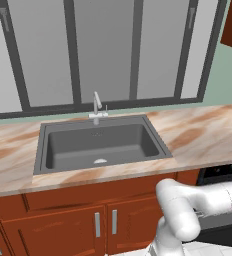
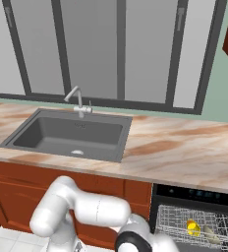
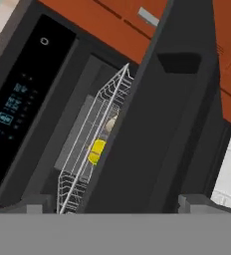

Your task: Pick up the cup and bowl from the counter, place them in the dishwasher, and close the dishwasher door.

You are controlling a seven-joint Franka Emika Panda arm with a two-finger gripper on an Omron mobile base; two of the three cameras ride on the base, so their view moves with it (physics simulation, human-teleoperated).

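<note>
A: The dishwasher point(image 3: 48, 99) is seen straight ahead of the gripper point(image 3: 110, 204), its pale wire rack point(image 3: 87, 144) pulled partly out. What is carried in it?

B: A small yellow cup point(image 3: 96, 151) is lodged in the rack, with a pale rounded bowl point(image 3: 110, 122) just beyond it, farther from the gripper. Both are also picked out in the right base view, cup point(image 2: 193, 227) beside bowl point(image 2: 210, 235).

A: And the dishwasher door point(image 3: 162, 124)?

B: A flat black panel, smooth, with a recessed handle pocket, is presented close before the fingers, partly raised. Pale blue symbols are lit on the control strip point(image 3: 10, 107); nothing can be read.

A: The gripper itself?

B: Two dark tips are seen well apart, nothing held between them. The marbled counter point(image 2: 185, 152) lies above, with a dark grey sink point(image 2: 69, 135) off to the side.
</note>
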